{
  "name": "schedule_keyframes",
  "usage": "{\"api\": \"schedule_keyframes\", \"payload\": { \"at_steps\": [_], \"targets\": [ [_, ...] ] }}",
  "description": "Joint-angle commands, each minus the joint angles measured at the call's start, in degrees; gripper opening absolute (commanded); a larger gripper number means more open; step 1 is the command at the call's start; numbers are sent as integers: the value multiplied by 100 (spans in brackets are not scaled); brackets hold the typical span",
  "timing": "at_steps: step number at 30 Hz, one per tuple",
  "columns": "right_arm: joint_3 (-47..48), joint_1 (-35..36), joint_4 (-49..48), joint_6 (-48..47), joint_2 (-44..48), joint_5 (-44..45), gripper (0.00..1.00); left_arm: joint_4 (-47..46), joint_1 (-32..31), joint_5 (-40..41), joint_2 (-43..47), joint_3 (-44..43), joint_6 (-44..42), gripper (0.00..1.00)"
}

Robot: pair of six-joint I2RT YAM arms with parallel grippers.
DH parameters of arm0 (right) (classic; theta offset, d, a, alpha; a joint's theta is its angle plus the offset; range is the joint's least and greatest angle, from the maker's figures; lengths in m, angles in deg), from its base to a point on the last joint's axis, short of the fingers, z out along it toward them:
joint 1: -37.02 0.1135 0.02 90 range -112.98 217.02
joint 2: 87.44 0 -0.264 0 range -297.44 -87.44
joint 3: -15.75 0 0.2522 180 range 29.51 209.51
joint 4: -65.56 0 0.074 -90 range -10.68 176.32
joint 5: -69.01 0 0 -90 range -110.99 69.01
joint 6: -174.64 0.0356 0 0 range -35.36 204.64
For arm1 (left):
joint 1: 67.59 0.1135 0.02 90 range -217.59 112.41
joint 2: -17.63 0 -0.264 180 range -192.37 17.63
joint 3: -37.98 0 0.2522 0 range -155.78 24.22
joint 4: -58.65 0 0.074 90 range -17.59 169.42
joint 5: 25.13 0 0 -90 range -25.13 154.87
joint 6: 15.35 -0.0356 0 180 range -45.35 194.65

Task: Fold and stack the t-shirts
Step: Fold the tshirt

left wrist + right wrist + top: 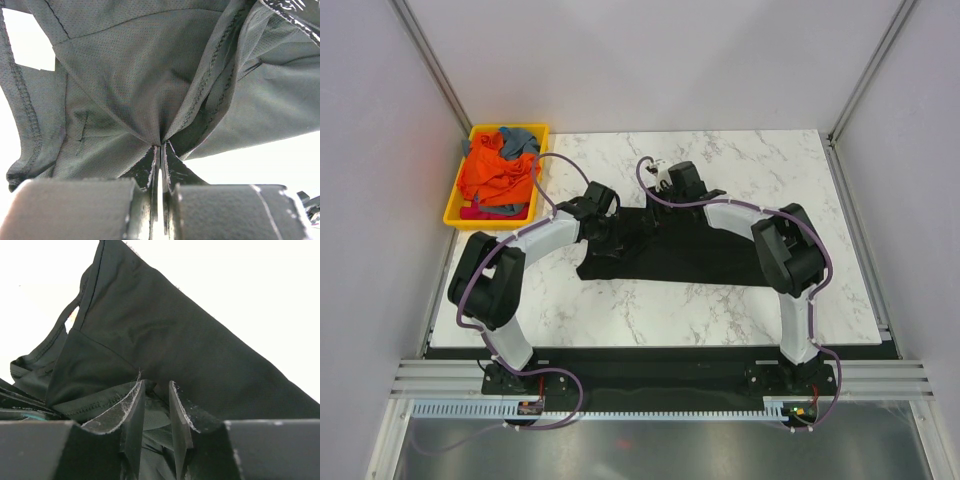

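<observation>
Pinching the black t-shirt [690,258] at its left end, the left gripper [161,148] was clamped tight on a fold. The shirt lay between the arms, long axis left to right. The right gripper [156,386], still closing on bunched cloth at the far edge, sat nearer the middle.

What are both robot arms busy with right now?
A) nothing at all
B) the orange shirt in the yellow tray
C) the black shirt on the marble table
C: the left pincer grips cloth of the black shirt and the right pincer is still closing on it; the orange shirt lies in the yellow tray.
</observation>
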Motion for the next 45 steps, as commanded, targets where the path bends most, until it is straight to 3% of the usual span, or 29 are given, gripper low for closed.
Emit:
{"api": "schedule_keyframes", "payload": {
  "at_steps": [1, 5, 8, 9, 10, 13, 14, 31, 34, 35, 40, 45],
  "targets": [
    [241, 39, 7, -101, -123, -155, 34, -8, -27, 85, -7, -125, -93, 2],
    [250, 39, 68, -84, -175, -181, 40, -8, -27, 94, 1, -99, -102, 2],
    [267, 39, 77, -84, -202, -199, 38, -8, -27, 85, 10, -99, -84, 2],
    [215, 39, 60, -66, -184, -164, 34, 1, -27, 85, 19, -99, -93, 2],
    [171, 39, 16, -57, -149, -164, 21, -8, -35, 85, 19, -99, -84, 2],
    [136, 39, -81, -57, -79, -216, 1, 1, -36, 94, 37, -90, -67, 2],
    [118, 39, -81, -49, -35, -216, 0, 1, -36, 103, 45, -90, -49, 2],
    [-1709, 39, -950, 154, 1450, 4, 3, 326, -36, 366, -34, -248, -31, 3],
    [-2061, 39, -1109, 145, 1695, 3, 4, 317, -79, 358, 45, -196, -5, 7],
    [-2279, 39, -1153, 145, 1784, 12, 5, 343, -88, 340, 80, -178, 4, 14],
    [-2887, 39, -1286, 84, 2293, 12, 22, 519, -97, 603, 361, -125, 48, 33],
    [-3213, 39, -1197, 153, 2707, 109, 29, 704, -1, 832, 380, -537, -40, 35]
  ]
}}
